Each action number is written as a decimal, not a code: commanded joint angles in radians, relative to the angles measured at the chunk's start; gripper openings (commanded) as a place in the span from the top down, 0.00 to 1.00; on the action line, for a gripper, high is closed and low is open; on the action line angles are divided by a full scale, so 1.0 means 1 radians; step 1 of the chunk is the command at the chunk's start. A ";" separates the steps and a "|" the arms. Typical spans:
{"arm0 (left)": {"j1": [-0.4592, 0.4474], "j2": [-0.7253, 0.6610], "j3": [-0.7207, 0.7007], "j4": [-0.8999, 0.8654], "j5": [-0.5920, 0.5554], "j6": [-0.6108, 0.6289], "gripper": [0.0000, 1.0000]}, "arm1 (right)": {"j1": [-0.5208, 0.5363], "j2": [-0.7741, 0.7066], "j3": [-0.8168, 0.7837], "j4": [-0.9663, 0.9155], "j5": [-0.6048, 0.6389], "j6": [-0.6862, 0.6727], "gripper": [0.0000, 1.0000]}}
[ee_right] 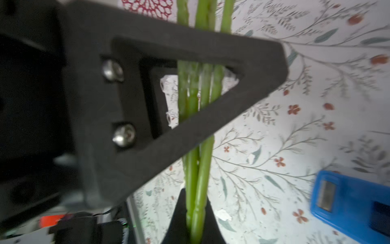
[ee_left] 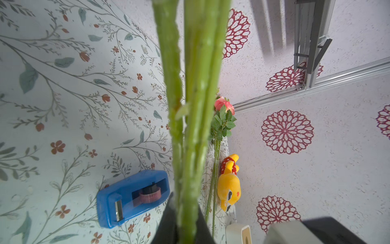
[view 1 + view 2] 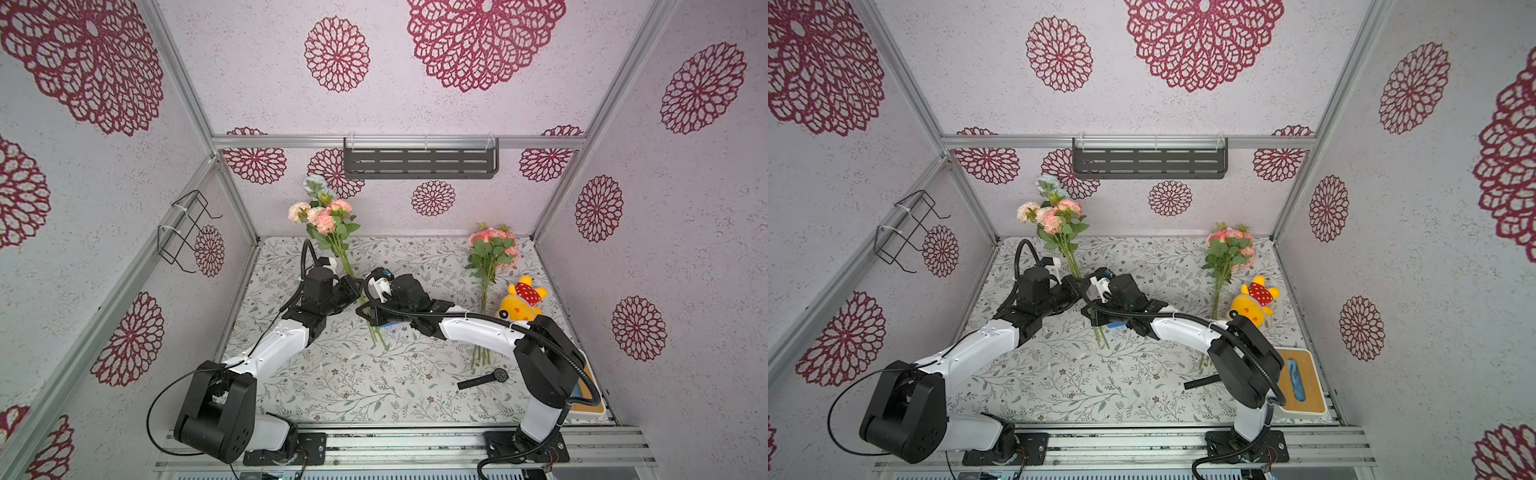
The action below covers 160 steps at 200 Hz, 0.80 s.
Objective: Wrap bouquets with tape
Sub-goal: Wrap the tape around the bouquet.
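Note:
One of the bouquets (image 3: 326,216), pink and peach roses with a pale blue bloom, slants up from the table, its green stems (image 2: 190,126) running down between both grippers. My left gripper (image 3: 354,286) is shut on those stems (image 1: 196,169). Just below it, my right gripper (image 3: 365,311) is shut on the same stems; its wrist view shows the left gripper's black finger (image 1: 190,105) crossing them. The other bouquet (image 3: 492,249) lies at the right. The tape (image 2: 150,193) sits in a blue dispenser (image 2: 133,198), mostly hidden under the right arm in both top views (image 3: 1117,325).
A yellow plush toy (image 3: 521,301) lies beside the right bouquet. A black wristwatch (image 3: 484,378) lies near the right arm's elbow. A white box with a wooden top (image 3: 1302,382) stands at the front right. A grey shelf (image 3: 419,160) and a wire basket (image 3: 187,232) hang on the walls.

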 commanded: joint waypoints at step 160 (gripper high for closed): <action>-0.029 0.110 0.068 -0.127 -0.024 -0.033 1.00 | 0.157 0.085 0.231 -0.320 0.512 -0.282 0.67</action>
